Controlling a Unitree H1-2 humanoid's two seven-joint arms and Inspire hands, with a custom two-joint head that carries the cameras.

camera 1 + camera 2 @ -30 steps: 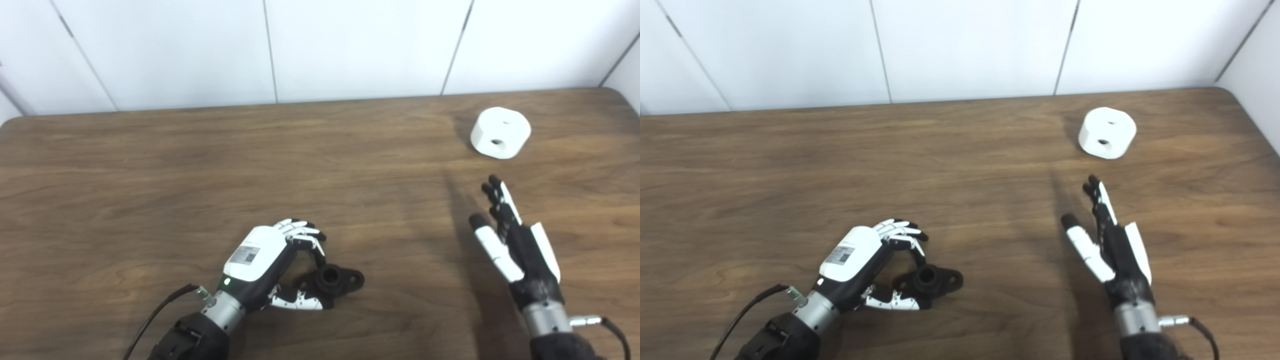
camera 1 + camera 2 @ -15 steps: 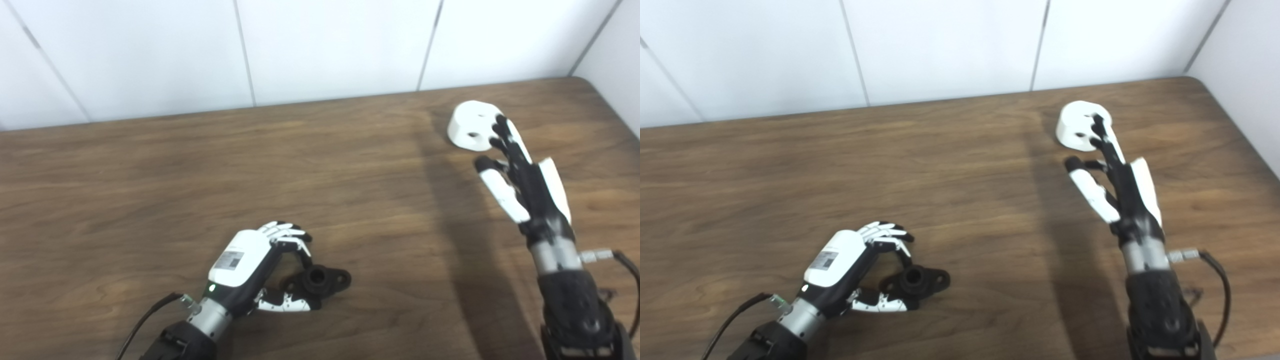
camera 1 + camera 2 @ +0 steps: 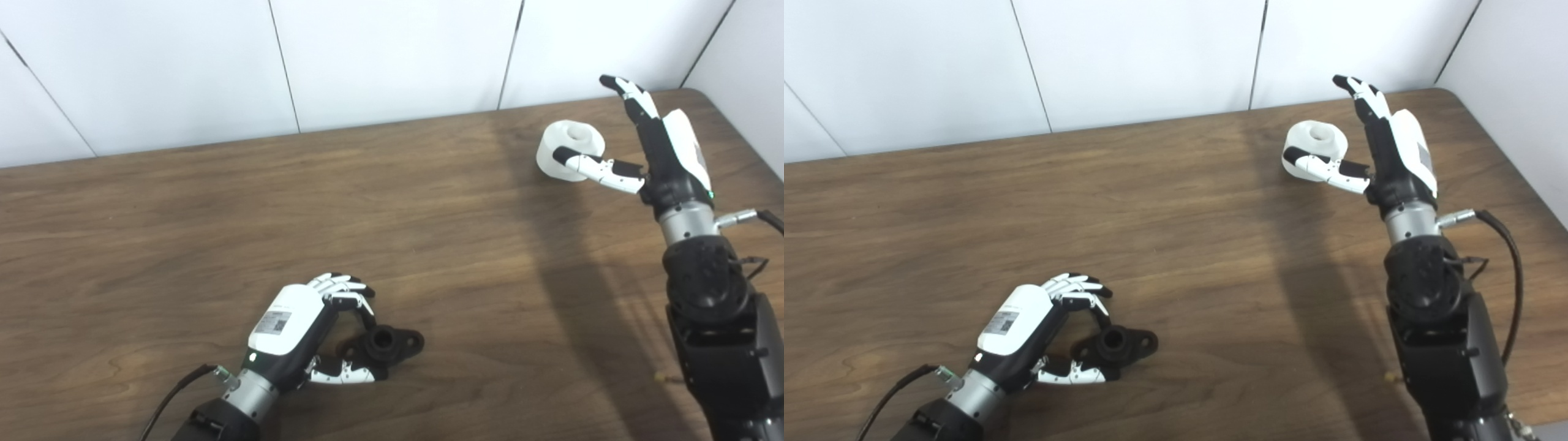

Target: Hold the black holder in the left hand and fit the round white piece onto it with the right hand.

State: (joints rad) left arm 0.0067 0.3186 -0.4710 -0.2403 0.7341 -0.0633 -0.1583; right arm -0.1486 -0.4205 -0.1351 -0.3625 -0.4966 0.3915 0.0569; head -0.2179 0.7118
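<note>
While lying on the wooden table, near its front edge:
Black holder: flat on the wood, round socket facing up, mounting ear pointing to the right.
Left hand: low on the table, just left of the black holder, fingers curled over the top of it and thumb stretched below along its near side.
Grasp of left hand: closed around the black holder from two sides; not lifted, base seems on the wood, hard to tell under the fingers.
Round white piece: at the far right part of the table, near the back edge, upright with the hollow in its top facing up.
Right hand: raised at the right side of the round white piece, palm turned toward it, fingers stretched up and apart.
Thumb of right hand: reaching left across the front of the round white piece, touching or very close to its side.
State of right hand: spread wide, holding nothing.
Distance between parts: black holder and round white piece well apart, on opposite sides of the table.
Background: white panel wall behind the table.
</note>
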